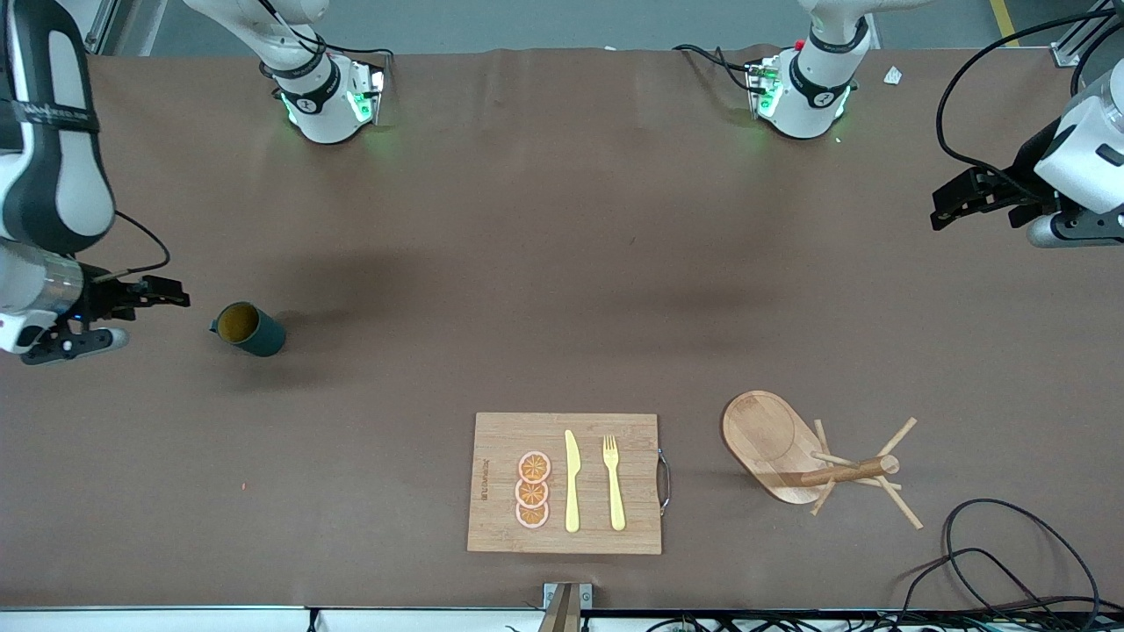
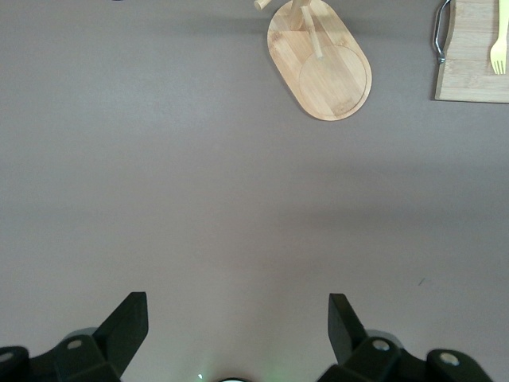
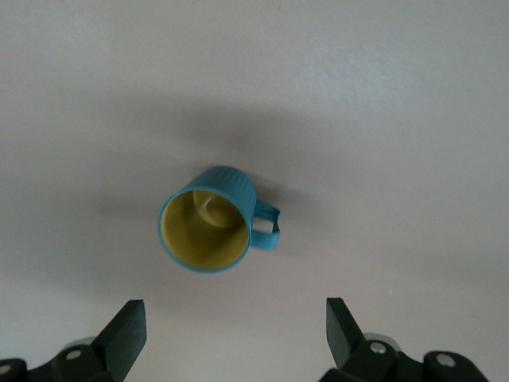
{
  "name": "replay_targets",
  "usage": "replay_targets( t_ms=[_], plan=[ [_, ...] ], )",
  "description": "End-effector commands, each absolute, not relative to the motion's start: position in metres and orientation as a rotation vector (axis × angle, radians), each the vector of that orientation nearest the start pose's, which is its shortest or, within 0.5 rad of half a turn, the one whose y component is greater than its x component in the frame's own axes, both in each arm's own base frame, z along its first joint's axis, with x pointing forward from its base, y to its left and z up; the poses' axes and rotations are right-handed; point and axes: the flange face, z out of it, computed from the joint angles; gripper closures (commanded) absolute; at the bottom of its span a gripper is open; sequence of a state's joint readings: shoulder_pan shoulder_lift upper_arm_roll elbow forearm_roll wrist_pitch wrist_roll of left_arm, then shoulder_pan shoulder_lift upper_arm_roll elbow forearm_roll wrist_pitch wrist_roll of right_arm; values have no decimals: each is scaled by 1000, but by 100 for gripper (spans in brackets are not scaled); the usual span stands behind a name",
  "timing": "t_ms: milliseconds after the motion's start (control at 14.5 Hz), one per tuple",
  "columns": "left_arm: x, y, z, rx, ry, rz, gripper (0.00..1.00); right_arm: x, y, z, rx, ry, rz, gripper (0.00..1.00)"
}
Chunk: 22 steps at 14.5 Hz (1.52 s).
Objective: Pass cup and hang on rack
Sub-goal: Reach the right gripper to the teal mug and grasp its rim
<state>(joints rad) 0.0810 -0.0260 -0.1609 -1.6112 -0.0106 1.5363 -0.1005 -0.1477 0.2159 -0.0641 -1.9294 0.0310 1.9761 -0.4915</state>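
The dark teal cup (image 1: 248, 328) with a yellow inside stands on the brown table toward the right arm's end, its handle pointing to that end. My right gripper (image 1: 171, 294) hovers open and empty beside it. In the right wrist view the cup (image 3: 208, 231) lies ahead of the open right gripper (image 3: 236, 322), apart from it. The wooden rack (image 1: 768, 439), an oval base with a post and angled pegs, stands near the front camera toward the left arm's end. My left gripper (image 1: 947, 204) is open and empty at the table's edge there. The left wrist view shows the rack (image 2: 330, 68) well ahead of the left gripper (image 2: 238, 318).
A bamboo cutting board (image 1: 566, 483) with orange slices (image 1: 533, 490), a yellow knife (image 1: 572, 481) and a yellow fork (image 1: 613, 481) lies beside the rack, near the front camera. Black cables (image 1: 1010, 553) loop at the table corner by the rack.
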Motion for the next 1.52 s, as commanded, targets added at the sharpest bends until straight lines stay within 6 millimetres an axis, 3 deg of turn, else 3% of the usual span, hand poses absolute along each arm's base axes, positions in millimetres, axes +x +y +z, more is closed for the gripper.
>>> replay_targets(
  t_ms=[0,346,623,692,830,969,1038,1245,1453],
  plan=[
    [541,-45,617,-3125,-41,54,0,560,-102,346,-3008,-608,118,0],
    [542,-44,609,-3125,-43,54,0,561,-102,279,-2963,-855,85,0],
    [542,-42,607,-3125,-46,58,0,562,-107,244,-2941,-933,92,1],
    [542,-43,607,-3124,-43,61,0,561,-105,236,-2934,-935,109,6],
    [542,-42,607,-3124,-48,61,0,559,-105,223,-2927,-932,133,35],
    [543,-42,608,-3126,-45,44,0,558,-104,222,-2922,-926,151,92],
    [544,-41,607,-3126,-45,42,0,557,-104,223,-2916,-925,163,100],
    [544,-41,605,-3126,-43,49,0,559,-85,238,-2891,-948,199,100],
    [544,-41,606,-3126,-43,47,0,556,-64,279,-2916,-840,231,100]
  ],
)
